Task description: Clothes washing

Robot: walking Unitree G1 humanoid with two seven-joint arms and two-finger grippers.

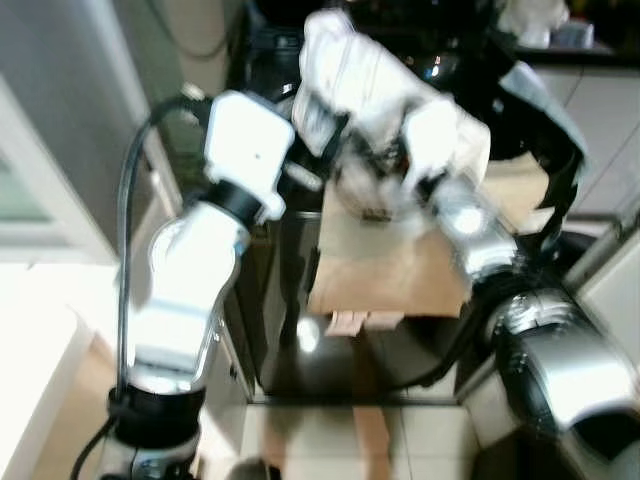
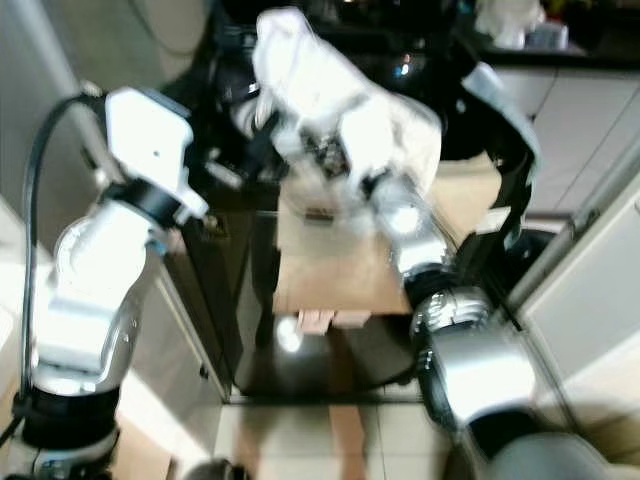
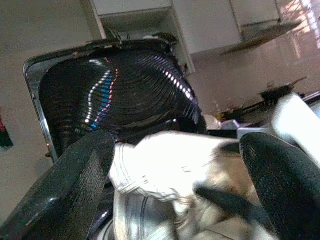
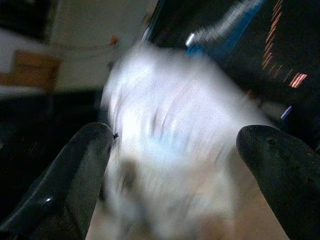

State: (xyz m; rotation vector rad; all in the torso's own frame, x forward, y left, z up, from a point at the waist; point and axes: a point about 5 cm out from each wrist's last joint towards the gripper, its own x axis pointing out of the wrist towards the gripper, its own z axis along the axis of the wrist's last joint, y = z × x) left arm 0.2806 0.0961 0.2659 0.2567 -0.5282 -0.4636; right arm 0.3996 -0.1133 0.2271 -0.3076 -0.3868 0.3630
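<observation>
A bundle of white clothing is lifted in front of me, above the dark washing machine. Both arms reach into it. My left gripper is at the bundle's left side. In the left wrist view its fingers stand wide apart, with the white cloth lying between and beyond them. My right gripper is under the bundle's right side. Its fingers are also spread, with blurred white cloth between them. The washer's ribbed dark lid stands raised.
A brown cardboard-coloured sheet lies below the bundle. A black-rimmed container stands to the right, with white cabinets behind it. A pale counter edge is at my left, and tiled floor lies below.
</observation>
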